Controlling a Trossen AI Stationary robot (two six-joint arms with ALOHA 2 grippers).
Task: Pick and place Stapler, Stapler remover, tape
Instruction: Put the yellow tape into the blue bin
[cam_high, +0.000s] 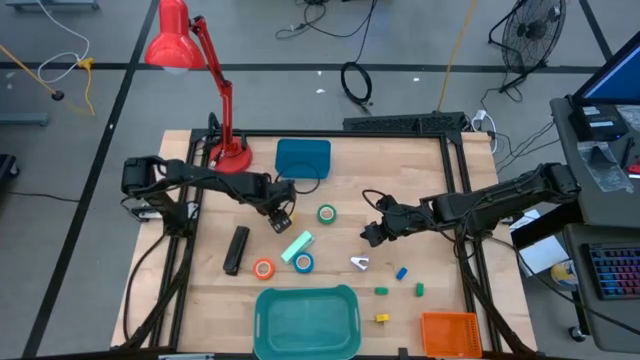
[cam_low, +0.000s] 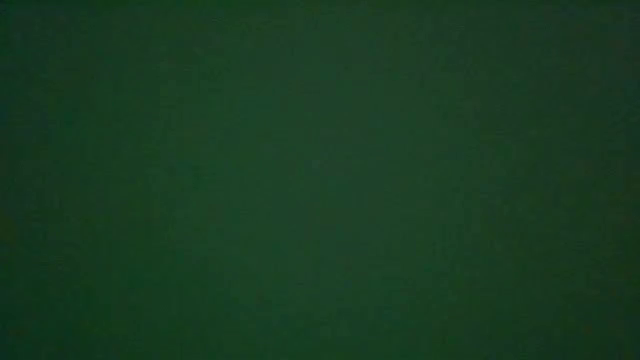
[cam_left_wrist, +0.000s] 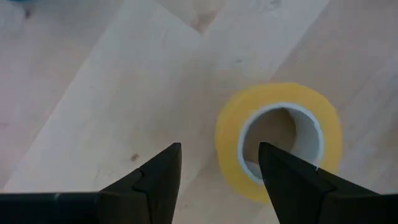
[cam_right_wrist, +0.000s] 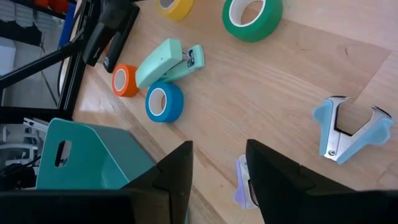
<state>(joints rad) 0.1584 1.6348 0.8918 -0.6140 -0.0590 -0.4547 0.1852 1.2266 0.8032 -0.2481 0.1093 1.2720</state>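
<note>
Claw of the left arm (cam_left_wrist: 217, 171) stands partly open with nothing between its fingers, low over the wooden surface (cam_left_wrist: 93, 93); the yellow tape roll (cam_left_wrist: 278, 140) lies flat just beside one fingertip, open centre facing up. In the high view this claw (cam_high: 281, 217) sits near the middle of the surface, the left arm reaching in from the left edge with its elbow bent.

Claw of the right arm (cam_right_wrist: 219, 163) is partly open and holds nothing. Its own view shows a pale blue staple remover (cam_right_wrist: 349, 127) lying nearby on the wood, jaws spread, and a second small lilac item just past one finger, too hidden to identify. In the high view the right claw (cam_high: 372, 233) hangs right of centre, the arm stretched in from the right edge.

Stapler (cam_high: 236, 249), black, lies left of centre, long axis running roughly from the near edge toward the far edge, slightly tilted. Close to it: orange tape roll (cam_high: 263, 268), blue tape roll (cam_high: 303, 262), a mint-green stapler (cam_high: 297, 245) lying diagonally. Green tape roll (cam_high: 327, 213) lies farther back. Teal bin (cam_high: 307, 320) sits at the near edge, an orange basket (cam_high: 449, 333) at the near right corner. The low view shows nothing.
</note>
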